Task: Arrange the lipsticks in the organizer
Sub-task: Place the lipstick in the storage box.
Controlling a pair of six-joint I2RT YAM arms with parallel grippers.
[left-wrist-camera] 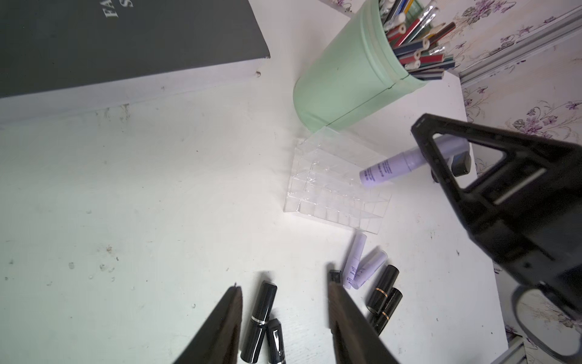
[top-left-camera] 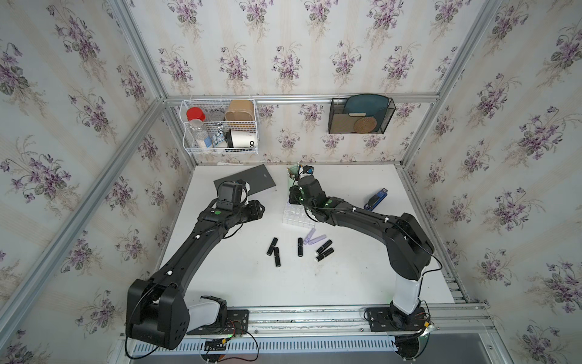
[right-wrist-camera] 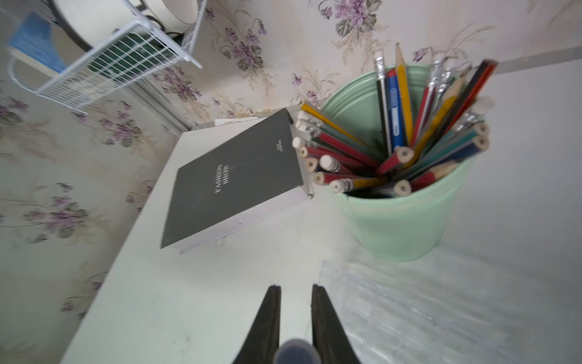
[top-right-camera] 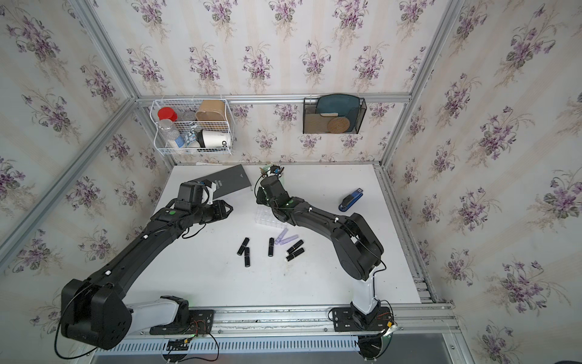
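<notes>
Lying on the white table [top-left-camera: 346,283]: five black lipsticks [top-left-camera: 300,246], two lilac ones [top-left-camera: 317,239]; the right gripper [right-wrist-camera: 296,288] pinches a third lilac tube [left-wrist-camera: 390,165], seemingly above the clear organizer [left-wrist-camera: 333,189]. The left gripper [left-wrist-camera: 285,283] gapes empty. Floral wallpaper [top-left-camera: 315,47] around.

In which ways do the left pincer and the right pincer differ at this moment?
The left pincer stands open; the right pincer is shut. The left pincer holds nothing; the right pincer grips a lilac lipstick. The right pincer is close by the clear organizer; the left pincer is farther from it. Both have black, pointed fingers.
</notes>
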